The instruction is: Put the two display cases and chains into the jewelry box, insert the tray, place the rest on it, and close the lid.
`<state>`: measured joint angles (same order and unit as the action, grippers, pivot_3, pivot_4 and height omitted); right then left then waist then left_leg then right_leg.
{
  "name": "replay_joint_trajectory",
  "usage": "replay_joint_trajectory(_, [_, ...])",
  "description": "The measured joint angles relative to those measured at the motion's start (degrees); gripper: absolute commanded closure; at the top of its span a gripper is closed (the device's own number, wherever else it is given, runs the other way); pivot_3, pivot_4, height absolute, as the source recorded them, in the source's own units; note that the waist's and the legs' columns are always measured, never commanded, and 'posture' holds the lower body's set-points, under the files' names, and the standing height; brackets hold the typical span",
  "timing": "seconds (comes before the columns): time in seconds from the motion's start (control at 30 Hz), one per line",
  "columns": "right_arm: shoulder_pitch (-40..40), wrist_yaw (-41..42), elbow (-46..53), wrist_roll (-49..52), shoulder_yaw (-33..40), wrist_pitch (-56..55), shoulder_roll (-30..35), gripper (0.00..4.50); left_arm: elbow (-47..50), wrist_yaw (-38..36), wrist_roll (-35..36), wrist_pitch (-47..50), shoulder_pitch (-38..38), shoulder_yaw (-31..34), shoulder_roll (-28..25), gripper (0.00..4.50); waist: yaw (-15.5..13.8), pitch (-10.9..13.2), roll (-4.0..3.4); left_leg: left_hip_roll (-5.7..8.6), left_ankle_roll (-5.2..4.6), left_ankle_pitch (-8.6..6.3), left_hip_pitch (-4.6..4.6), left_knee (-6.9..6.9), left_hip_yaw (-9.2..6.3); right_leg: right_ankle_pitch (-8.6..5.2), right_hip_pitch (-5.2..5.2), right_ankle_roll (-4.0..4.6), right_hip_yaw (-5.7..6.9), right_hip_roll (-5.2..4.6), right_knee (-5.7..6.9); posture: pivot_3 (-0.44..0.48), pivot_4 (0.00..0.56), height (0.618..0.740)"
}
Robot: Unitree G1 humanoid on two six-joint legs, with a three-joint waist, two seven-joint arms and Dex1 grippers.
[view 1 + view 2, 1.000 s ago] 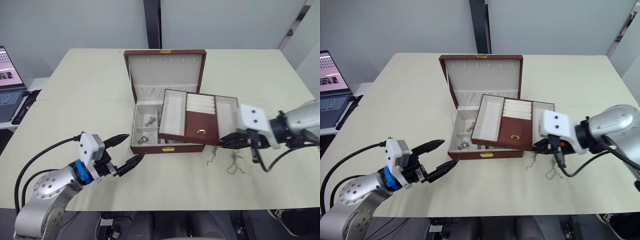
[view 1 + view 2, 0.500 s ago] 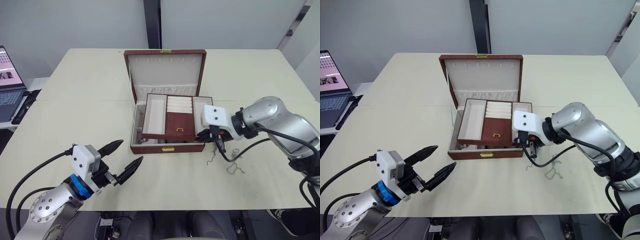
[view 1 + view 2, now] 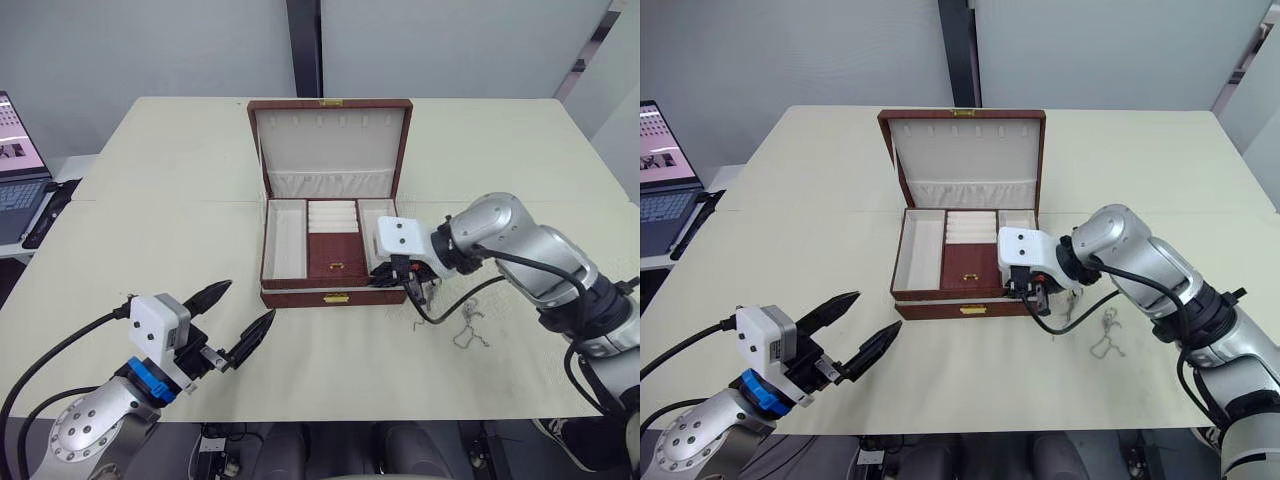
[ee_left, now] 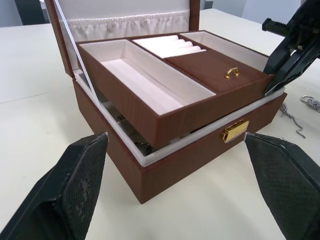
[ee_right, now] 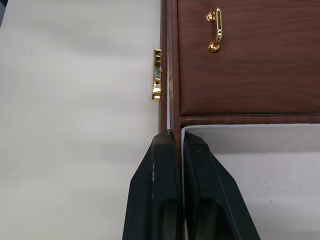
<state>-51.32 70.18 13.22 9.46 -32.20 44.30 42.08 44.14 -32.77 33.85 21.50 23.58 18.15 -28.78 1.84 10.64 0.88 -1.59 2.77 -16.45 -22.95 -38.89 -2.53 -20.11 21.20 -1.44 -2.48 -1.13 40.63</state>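
A: Bright, even light from overhead; the cream desk (image 3: 180, 200) has no glare, and shadows under the jewelry box (image 3: 333, 296) are soft and faint.

B: In the left wrist view the near black fingers (image 4: 65, 200) blur; the box stays sharp.

The reddish-brown jewelry box (image 3: 330, 296) sits mid-frame, its lid (image 3: 331, 148) upright and cream-lined. The tray (image 4: 175, 82) rests tilted in its mouth, not fully seated. Thin silver chains (image 3: 468, 330) lie loose on the table, right of the box.
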Motion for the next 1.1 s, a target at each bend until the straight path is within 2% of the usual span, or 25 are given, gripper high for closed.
replay_joint_trajectory(1.1, [0.4,-0.1,-1.6,-4.0,-0.6,0.5,-2.1,4.49,1.0,2.4,0.2,0.6,-1.0,-0.5,-0.1,0.00,0.0,0.0,0.00,0.01,0.00,0.00,0.01,0.00,0.00,0.00,0.00,0.00,0.00,0.00,-0.01,0.000,0.150,0.740])
